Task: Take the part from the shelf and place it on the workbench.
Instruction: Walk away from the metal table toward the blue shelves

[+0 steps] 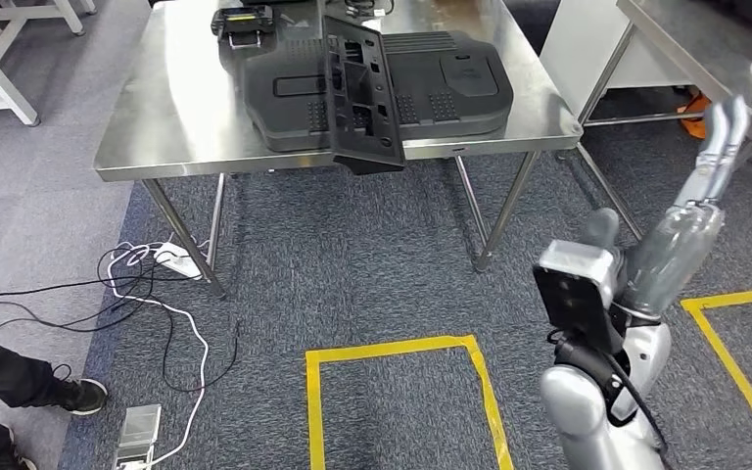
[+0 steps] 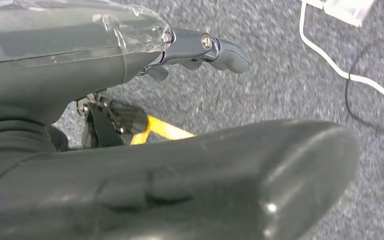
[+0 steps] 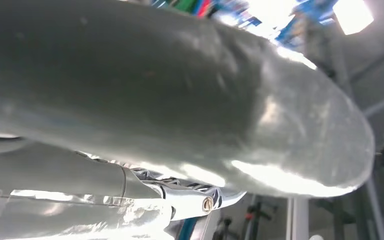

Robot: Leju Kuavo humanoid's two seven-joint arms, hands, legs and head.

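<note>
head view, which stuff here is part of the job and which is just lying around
Belongs to the job:
- steel workbench
- long black part lying across the big black parts, one end past the bench edge
- right hand, raised, holding nothing
- left hand, low over the carpet

Lying about:
- white cable and power strip
- yellow floor tape
- small black and yellow device
- a person's shoe

white cable (image 1: 171, 313) — yellow floor tape (image 1: 401, 348), person's shoe (image 1: 80, 395)
</note>
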